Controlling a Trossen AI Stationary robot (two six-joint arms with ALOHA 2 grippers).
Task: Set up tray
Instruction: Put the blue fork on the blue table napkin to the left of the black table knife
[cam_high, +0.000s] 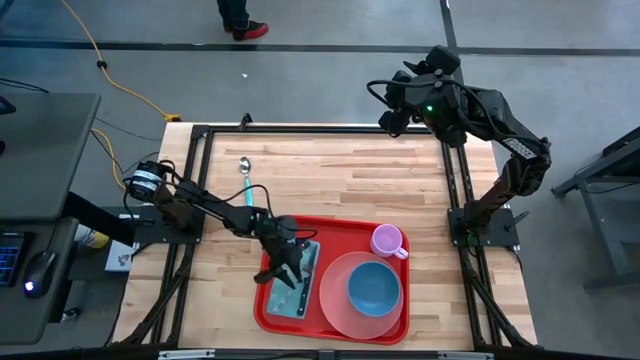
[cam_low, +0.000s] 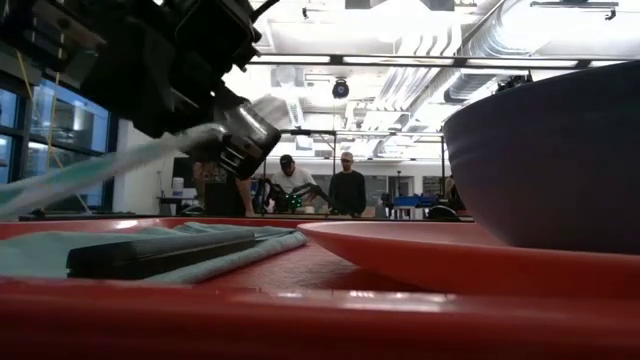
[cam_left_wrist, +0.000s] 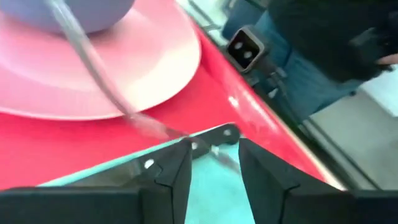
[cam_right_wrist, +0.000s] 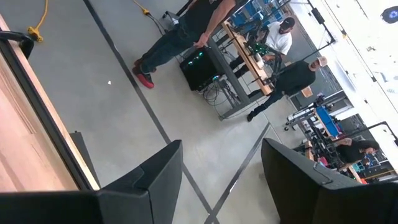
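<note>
The red tray (cam_high: 263, 312) lies at the table's near edge. On it are a salmon-pink plate (cam_high: 340, 305) with a blue bowl (cam_high: 374, 287), a pink cup (cam_high: 387, 241) and a teal napkin (cam_high: 300, 290). A black-handled knife (cam_left_wrist: 149, 165) rests on the napkin. My left gripper (cam_high: 285, 265) hovers over the napkin, opening around a slim utensil (cam_left_wrist: 99, 81) with a silvery shaft. My right gripper (cam_high: 397, 105) waits open beyond the table's far right corner. A teal-handled spoon (cam_high: 245, 178) lies flat on the wood. My left gripper is releasing the utensil at one end (cam_left_wrist: 217, 154), its two fingers apart, coming slantwise from above. The utensil is lifted clear of the napkin, and its long free part (cam_low: 90, 175) slopes down away from the fingers. The spot between the fingers is blurred.
The tray's raised rim (cam_low: 300, 320) fills the foreground of the low view. Bare wooden table (cam_high: 340, 175) lies beyond the tray toward the far edge. People stand in the room behind the table (cam_low: 345, 190), and a person's legs (cam_high: 240, 20) show past the far edge.
</note>
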